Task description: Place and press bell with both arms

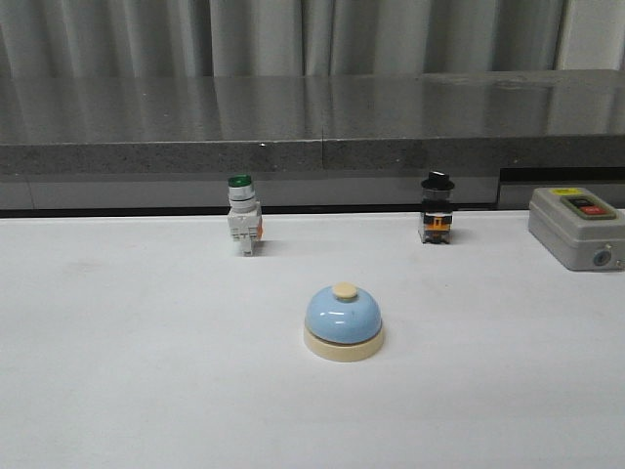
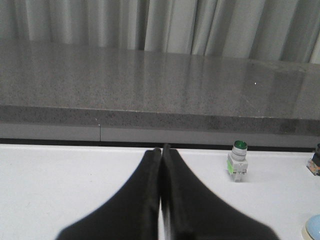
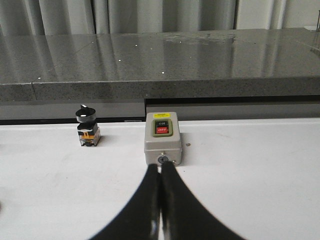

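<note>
Bell upright, button up; left claw, right claw pressed closed, empty.

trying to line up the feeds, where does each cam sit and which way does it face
Front: faces forward over the table at the bell; no arm shows.
Left wrist: on the left arm, facing the ledge; shut left gripper, green switch.
Right wrist: on the right arm, facing the grey box; shut right gripper, black switch.
Shared: front also shows the green switch, black switch and grey box; the bell's edge shows in left wrist.
</note>
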Robot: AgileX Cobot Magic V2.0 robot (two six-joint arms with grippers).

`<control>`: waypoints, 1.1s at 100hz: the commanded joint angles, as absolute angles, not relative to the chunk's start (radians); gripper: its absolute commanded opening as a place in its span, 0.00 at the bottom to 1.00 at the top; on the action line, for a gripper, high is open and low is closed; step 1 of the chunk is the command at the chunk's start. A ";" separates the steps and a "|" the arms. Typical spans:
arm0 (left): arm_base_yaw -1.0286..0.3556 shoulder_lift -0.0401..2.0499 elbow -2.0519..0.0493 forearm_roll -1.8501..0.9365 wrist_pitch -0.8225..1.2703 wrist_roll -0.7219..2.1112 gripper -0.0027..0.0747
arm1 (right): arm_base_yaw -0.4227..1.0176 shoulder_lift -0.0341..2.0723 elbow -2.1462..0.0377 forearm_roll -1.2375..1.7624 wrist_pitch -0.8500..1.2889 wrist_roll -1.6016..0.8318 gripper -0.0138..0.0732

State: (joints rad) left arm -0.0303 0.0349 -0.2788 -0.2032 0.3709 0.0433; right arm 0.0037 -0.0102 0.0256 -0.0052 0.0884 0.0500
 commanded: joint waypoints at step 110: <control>-0.027 -0.036 0.044 -0.056 -0.006 -0.016 0.01 | -0.002 -0.029 0.012 -0.016 0.010 0.043 0.09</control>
